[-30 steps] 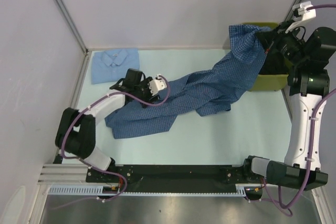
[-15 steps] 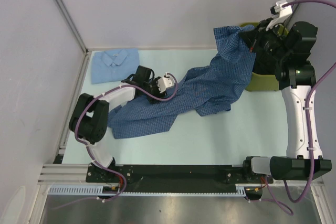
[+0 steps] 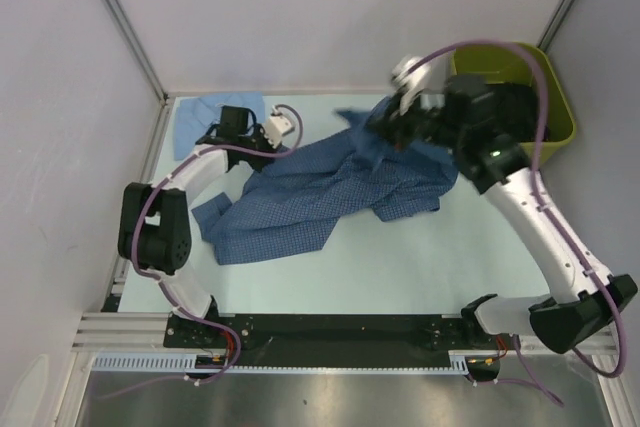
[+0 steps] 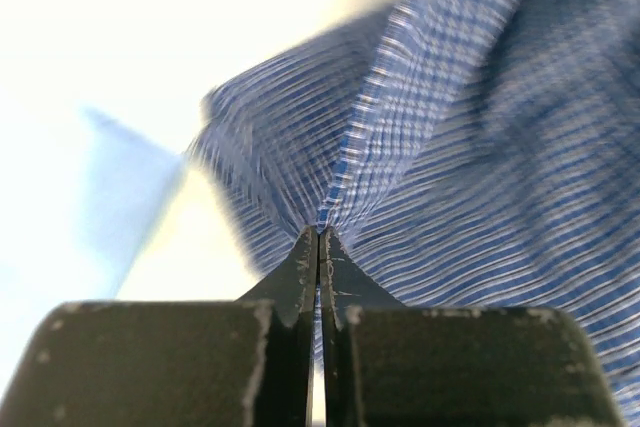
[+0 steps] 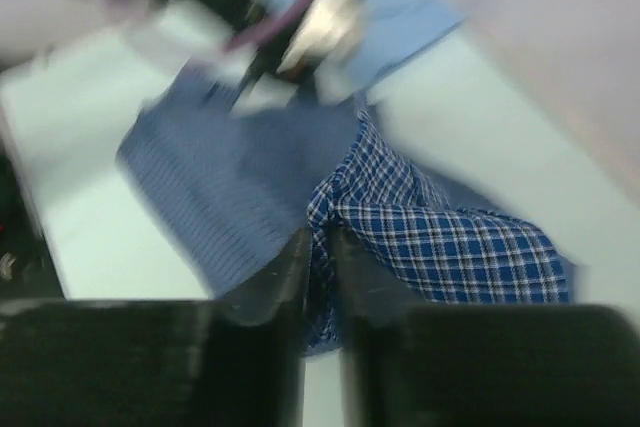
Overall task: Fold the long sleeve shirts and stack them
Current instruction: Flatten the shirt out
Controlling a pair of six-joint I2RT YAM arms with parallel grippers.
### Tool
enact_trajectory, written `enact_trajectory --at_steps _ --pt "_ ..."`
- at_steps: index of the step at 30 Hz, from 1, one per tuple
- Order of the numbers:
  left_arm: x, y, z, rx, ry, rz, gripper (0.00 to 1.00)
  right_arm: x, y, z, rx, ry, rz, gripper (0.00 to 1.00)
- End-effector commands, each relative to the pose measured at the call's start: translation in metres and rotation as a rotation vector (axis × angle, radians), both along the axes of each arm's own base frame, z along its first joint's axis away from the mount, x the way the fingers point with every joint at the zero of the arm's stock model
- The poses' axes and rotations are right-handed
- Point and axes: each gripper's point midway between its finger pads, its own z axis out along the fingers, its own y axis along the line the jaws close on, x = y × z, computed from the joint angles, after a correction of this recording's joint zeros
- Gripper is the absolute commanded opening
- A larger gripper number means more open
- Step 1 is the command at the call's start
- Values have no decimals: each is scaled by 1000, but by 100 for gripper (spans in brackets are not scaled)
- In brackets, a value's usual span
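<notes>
Checked shirt (image 3: 300, 202) sprawls rumpled (unfolded); pale shirt (image 3: 190, 137) lies folded beyond.

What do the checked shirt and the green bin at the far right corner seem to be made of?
Checked shirt: thin woven cloth, probably cotton, with a matte finish. It drapes and creases on the table, and the wrist views show its fine woven check.
Green bin: likely moulded plastic, with a smooth finish. It has a rigid, even rim and one uniform colour.

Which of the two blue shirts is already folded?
The plain pale blue collared shirt in the far-left corner; the medium blue checked shirt lies sprawled, unfolded.
</notes>
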Motion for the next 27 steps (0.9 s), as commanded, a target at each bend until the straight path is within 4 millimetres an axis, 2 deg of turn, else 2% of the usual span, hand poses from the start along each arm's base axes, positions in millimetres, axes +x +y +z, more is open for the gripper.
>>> enact_trajectory --at_steps 1,2,3,4,5,6,7,8,9,10,11,14,15,16,20,27 --pt "8 17 47 -75 -41 68 0 -68 51 -107 -324 53 270 53" --pt "6 19 44 -73 -27 72 0 -78 51 -120 -380 39 323 66" --pt "7 22 44 -69 -29 80 0 -86 49 -132 -411 56 344 74" --pt "5 23 43 -68 -24 80 0 -89 40 -134 -437 45 325 81" --pt "3 24 42 -72 -18 82 0 -89 29 -150 -475 57 309 82" --pt "2 24 42 -73 -16 83 0 -87 19 -155 -496 49 288 82" --pt "2 24 41 -74 -15 80 0 -77 -1 -154 -517 34 224 82" --pt "1 23 40 -76 -10 78 0 -73 -16 -169 -567 19 210 81" --pt "1 23 36 -73 2 78 0 -66 -28 -171 -578 6 181 80" --pt "2 23 36 -75 6 77 0 -58 -40 -175 -578 -5 158 76" --pt "3 22 37 -75 9 76 0 -46 -66 -182 -589 0 93 74" --pt "4 22 36 -74 17 78 0 -24 -101 -194 -635 -55 51 66" --pt "4 24 35 -69 17 82 0 -23 -108 -211 -680 -66 71 65" --pt "6 24 35 -67 16 82 0 -17 -111 -213 -694 -100 63 62" --pt "6 25 31 -59 33 91 0 3 -123 -245 -754 -154 50 57" --pt "3 25 31 -61 55 99 0 37 -140 -262 -789 -209 7 61"
